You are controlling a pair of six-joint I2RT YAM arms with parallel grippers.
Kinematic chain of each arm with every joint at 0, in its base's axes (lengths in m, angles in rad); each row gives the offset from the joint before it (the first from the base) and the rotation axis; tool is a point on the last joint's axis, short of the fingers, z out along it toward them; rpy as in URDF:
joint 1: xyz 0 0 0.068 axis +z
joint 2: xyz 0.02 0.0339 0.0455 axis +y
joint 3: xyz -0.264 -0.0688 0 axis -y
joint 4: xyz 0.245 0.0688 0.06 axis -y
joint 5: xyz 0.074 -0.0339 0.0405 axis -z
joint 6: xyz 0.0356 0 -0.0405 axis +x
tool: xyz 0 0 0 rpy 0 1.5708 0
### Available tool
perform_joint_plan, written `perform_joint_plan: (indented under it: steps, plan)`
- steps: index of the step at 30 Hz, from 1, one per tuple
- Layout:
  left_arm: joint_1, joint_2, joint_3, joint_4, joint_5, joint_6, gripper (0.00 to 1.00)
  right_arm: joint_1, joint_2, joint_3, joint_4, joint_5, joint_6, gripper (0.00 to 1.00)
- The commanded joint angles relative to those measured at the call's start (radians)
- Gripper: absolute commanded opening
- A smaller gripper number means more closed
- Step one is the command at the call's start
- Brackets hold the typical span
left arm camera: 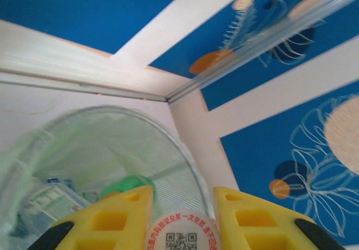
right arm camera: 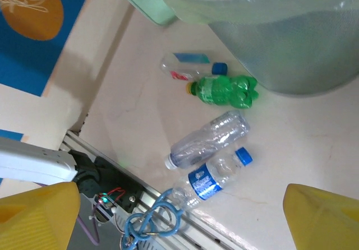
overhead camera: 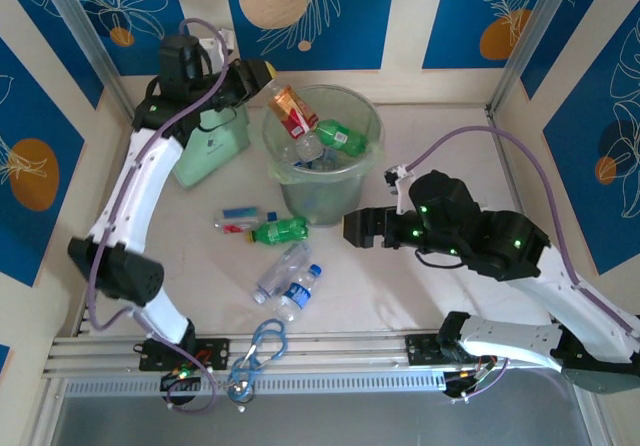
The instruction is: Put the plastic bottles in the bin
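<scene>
Even light is falling on a pale tabletop enclosed by blue wall panels with orange discs.

The left arm stood arched beside the bin, its pincer clamped on a red-labelled bottle tilted over the bin's far-left rim. The right arm crouched low just right of the bin, its pincer spread wide, pointing towards it.
</scene>
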Motion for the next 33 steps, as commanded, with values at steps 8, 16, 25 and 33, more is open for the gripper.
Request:
perform_joint_plan:
  steps: [8, 16, 25, 33]
  plan:
    - [0.003, 0.144, 0.163, -0.163, 0.058, 0.045, 0.17, -0.031, 0.005, -0.045, 0.021, -0.003, 0.025, 0.94]
    - [-0.028, 0.202, 0.23, -0.303, 0.077, 0.148, 0.45, -0.059, 0.006, -0.063, 0.037, -0.038, 0.03, 0.93]
    - [-0.043, 0.163, 0.254, -0.289, 0.023, 0.143, 0.76, -0.046, 0.0, -0.045, 0.029, -0.031, 0.034, 0.93]
    - [-0.042, -0.159, -0.007, -0.24, -0.232, 0.229, 0.77, -0.014, 0.023, -0.041, 0.036, -0.002, 0.033, 0.93]
